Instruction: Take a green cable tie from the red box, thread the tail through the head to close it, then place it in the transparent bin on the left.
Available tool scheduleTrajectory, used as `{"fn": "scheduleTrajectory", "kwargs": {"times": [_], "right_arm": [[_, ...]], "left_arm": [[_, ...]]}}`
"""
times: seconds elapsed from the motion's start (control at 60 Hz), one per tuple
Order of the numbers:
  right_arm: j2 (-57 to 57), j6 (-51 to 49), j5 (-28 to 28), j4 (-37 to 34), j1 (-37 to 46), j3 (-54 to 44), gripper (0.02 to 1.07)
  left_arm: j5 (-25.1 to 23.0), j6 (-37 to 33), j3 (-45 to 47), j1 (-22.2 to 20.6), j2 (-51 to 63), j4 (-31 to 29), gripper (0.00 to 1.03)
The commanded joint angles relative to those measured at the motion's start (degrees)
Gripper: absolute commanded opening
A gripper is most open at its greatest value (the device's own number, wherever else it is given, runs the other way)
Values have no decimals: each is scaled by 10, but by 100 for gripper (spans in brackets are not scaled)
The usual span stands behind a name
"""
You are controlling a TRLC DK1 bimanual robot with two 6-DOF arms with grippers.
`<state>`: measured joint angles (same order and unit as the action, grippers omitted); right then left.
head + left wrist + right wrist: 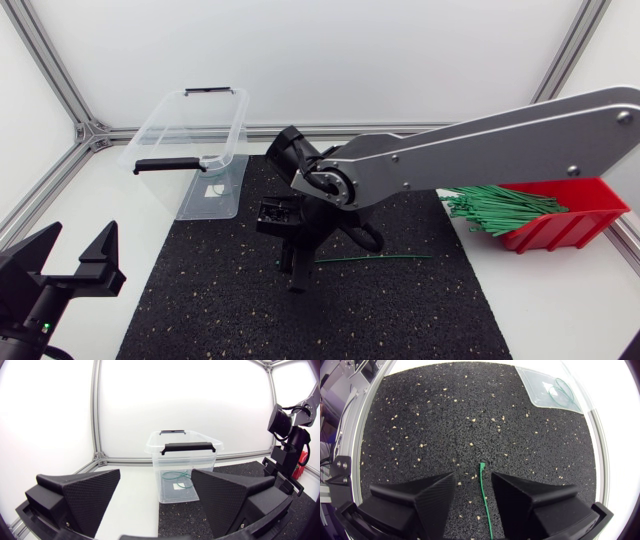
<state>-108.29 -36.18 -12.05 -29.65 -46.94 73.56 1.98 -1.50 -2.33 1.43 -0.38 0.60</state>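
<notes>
One green cable tie [483, 495] is out of the red box [575, 225] and lies straight on the black mat [400, 310], its tail not yet through its head, so the threading is not done. The rest of the ties [500, 205] are heaped in the box at the far right of the bench [560, 300].

The right tool [473, 477] hangs low over the near end of the loose tie. Its fingers are spread and the strip runs on the mat between them without either finger pressing it, so nothing is gripped. The left tool [80, 240] sits well apart at the left, fingers wide and holding nothing, facing the transparent bin [182, 450].

Inside that bin lies what appears to be a closed green loop [177, 476], though through the plastic I cannot say whether it is one or several.

For this tie I judge the work barely begun. Still left are pinching it, lifting it, feeding tail through head, and dropping it in the bin.
</notes>
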Motion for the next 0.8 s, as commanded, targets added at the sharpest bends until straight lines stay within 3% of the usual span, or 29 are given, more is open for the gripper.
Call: {"fn": "scheduleTrajectory", "kwargs": {"times": [0.0,0.267,0.45,0.567,0.7,0.783], "right_arm": [[12,8,-2,3,0,-22,81],[69,-14,-1,-11,23,-54,81],[105,-29,-2,-19,50,-80,81],[142,-39,-1,-20,80,-99,84],[183,-46,2,-30,109,-114,100],[209,-54,3,-34,126,-124,101]], "left_arm": [[1,3,22,-4,-3,-8,99],[0,3,22,-6,-3,-9,99],[0,2,22,-30,-3,-9,99],[0,1,23,-35,-4,-2,99],[0,-8,25,-40,-4,25,96],[0,-41,22,-49,-4,33,92]]}}
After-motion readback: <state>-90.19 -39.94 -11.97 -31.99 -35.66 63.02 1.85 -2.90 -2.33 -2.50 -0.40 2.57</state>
